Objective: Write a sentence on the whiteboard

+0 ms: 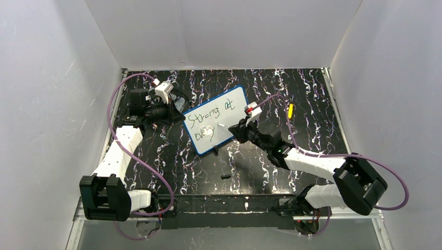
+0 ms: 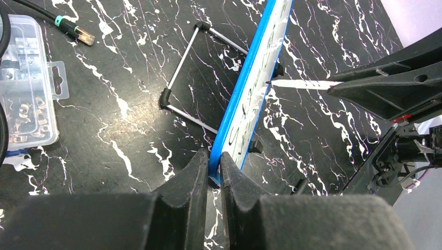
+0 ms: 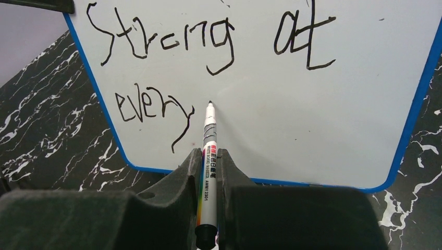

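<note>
you're pinching the marker (image 3: 209, 136) tight in the right gripper (image 3: 209, 159), tip sitting just right of "every" in the sentence (image 3: 211, 52). whiteboard (image 1: 215, 120) is standing mid frame, left gripper (image 2: 215, 162) clamping its blue edge. be starting "turn" level, pressing lightly.

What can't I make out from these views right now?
Top view: small dark piece, too small to identify.
Left wrist: whiteboard edge-on, sentence unreadable; clear box cut off by left edge.
Right wrist: whiteboard's top edge cut off by frame; wire stand hidden behind it.
</note>
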`<state>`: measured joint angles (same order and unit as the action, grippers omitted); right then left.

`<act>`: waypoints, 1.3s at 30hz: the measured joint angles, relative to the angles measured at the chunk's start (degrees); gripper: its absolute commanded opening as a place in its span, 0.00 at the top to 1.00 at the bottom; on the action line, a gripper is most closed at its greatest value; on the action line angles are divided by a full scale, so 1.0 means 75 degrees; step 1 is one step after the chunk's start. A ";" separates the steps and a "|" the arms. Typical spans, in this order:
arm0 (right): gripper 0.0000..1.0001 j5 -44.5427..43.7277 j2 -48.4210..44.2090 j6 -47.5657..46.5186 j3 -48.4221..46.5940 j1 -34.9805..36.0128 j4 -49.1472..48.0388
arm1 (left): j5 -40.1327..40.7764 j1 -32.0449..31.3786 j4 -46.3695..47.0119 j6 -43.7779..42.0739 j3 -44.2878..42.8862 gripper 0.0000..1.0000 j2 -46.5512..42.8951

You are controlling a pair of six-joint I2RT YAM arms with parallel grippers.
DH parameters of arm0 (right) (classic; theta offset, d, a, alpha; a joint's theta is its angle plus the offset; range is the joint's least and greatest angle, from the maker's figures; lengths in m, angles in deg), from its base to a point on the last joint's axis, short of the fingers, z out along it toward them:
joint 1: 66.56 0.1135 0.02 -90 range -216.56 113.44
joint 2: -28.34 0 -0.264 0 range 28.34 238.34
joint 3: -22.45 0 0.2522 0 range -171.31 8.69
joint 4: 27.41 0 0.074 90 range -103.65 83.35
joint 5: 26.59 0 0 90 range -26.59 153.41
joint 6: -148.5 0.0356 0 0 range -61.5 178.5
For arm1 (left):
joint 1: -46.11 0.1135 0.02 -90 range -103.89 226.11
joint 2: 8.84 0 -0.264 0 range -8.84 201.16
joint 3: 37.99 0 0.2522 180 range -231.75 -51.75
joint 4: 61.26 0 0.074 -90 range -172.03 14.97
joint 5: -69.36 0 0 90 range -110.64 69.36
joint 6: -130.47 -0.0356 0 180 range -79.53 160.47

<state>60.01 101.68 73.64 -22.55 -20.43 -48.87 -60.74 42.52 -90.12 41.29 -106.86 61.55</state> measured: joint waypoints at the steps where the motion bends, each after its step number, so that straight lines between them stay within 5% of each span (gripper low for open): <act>1: 0.99 -0.0006 0.0047 0.0003 -0.0020 0.0000 -0.0015 | 0.0000 0.0000 0.0000 0.0003 0.0000 1.00 0.0000; 39: 0.99 -0.0236 0.0172 0.0067 -0.0067 -0.0192 -0.0353 | 0.0012 0.0000 -0.0006 0.0003 0.0000 1.00 0.0000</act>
<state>58.24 102.97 74.14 -23.06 -21.88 -51.52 -60.65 42.52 -90.16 41.31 -106.86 61.55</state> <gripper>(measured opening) 0.203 0.105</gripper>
